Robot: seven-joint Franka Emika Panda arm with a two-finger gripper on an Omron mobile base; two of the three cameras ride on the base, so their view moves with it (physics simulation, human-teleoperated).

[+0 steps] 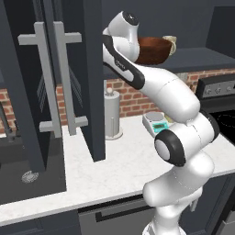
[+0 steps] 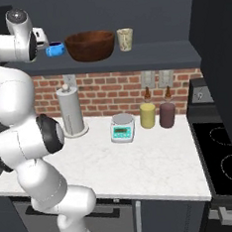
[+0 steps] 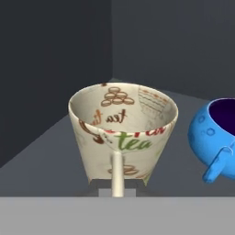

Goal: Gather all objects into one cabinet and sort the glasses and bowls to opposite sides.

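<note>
The wooden bowl (image 2: 90, 45) stands mid-shelf in the open wall cabinet (image 2: 148, 58), and everything else is placed from it.

Far to its left, in the left base view, the cabinet doors (image 1: 94, 92) hang open over the counter (image 1: 124, 165), their bar handles (image 1: 46, 78) facing each other. They screen the shelf's left end from that side.

Nearer the bowl, the gripper (image 2: 44, 43) reaches into the shelf just left of the blue bowl (image 2: 55, 49). Its fingers are pressed together; whether they pinch anything cannot be made out. Through the hand view a tea-printed cup (image 3: 121, 133) sits right in front of the hand, handle toward it, near the cabinet's back corner. The blue bowl is just beside that cup on its right.

The blue bowl is just left of the wooden bowl, very close to it. To the wooden bowl's right, slightly apart, stands a pale cup (image 2: 125, 39).

Below the shelf, on the counter against the brick wall: a paper-towel roll (image 2: 70, 112) under the blue bowl, a small scale (image 2: 122, 127) under the wooden bowl's right edge, then a yellow jar (image 2: 148, 115) and a dark jar (image 2: 167, 115), and a stove (image 2: 226, 158) farthest right.
</note>
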